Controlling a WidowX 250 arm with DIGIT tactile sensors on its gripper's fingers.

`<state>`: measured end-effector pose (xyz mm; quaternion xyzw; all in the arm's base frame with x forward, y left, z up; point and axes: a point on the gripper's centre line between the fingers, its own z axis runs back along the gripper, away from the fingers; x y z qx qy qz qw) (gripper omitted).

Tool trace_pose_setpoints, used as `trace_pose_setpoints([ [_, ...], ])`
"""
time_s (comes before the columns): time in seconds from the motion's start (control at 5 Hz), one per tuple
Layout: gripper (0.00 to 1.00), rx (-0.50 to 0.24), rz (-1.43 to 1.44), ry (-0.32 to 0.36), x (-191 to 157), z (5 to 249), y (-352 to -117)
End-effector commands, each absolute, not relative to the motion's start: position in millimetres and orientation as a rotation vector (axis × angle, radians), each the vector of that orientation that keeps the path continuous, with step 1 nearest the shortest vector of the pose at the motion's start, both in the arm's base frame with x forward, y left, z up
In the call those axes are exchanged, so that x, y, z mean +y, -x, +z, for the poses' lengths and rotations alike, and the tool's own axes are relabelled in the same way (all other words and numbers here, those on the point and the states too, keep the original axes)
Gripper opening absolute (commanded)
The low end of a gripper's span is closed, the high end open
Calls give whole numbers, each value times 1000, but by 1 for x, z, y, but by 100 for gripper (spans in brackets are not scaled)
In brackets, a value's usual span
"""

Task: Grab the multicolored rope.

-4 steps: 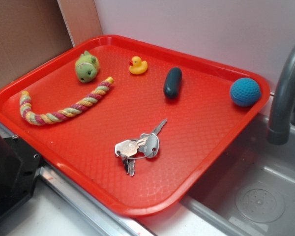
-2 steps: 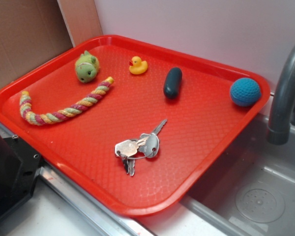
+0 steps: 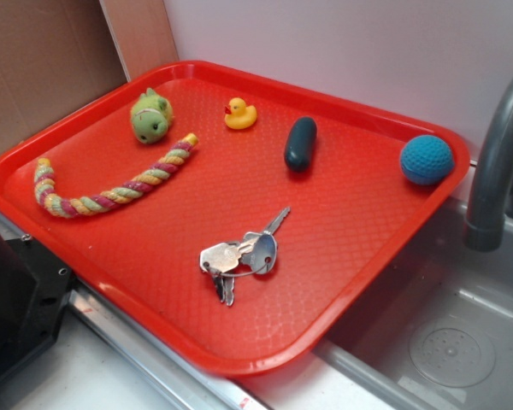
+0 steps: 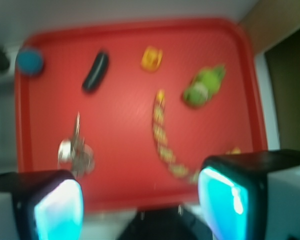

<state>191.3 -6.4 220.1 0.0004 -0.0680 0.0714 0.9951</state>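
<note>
The multicolored rope lies curved on the left part of the red tray, with twisted yellow, pink and green strands. The blurred wrist view also shows the rope, running down toward the right finger, which hides its bend. My gripper hangs high above the tray's near edge, open, with nothing between its two cyan pads. It does not appear in the exterior view.
On the tray also sit a green plush toy, a yellow duck, a dark oblong object, a blue ball and a bunch of keys. A grey faucet and sink stand right. A black object is at front left.
</note>
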Motion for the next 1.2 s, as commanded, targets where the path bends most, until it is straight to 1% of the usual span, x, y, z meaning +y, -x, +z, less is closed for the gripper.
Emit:
trace_pose_setpoints([
  [0.0, 100, 26, 196, -106, 19, 152, -205],
  [0.2, 100, 123, 217, -137, 34, 103, -193],
  [0.4, 100, 120, 229, -138, 42, 81, -194],
  [0.6, 100, 60, 215, -131, 45, 78, -205],
  [0.8, 100, 11, 182, -110, 43, 77, -217],
  [1.0, 100, 48, 163, -108, 34, 72, -221],
])
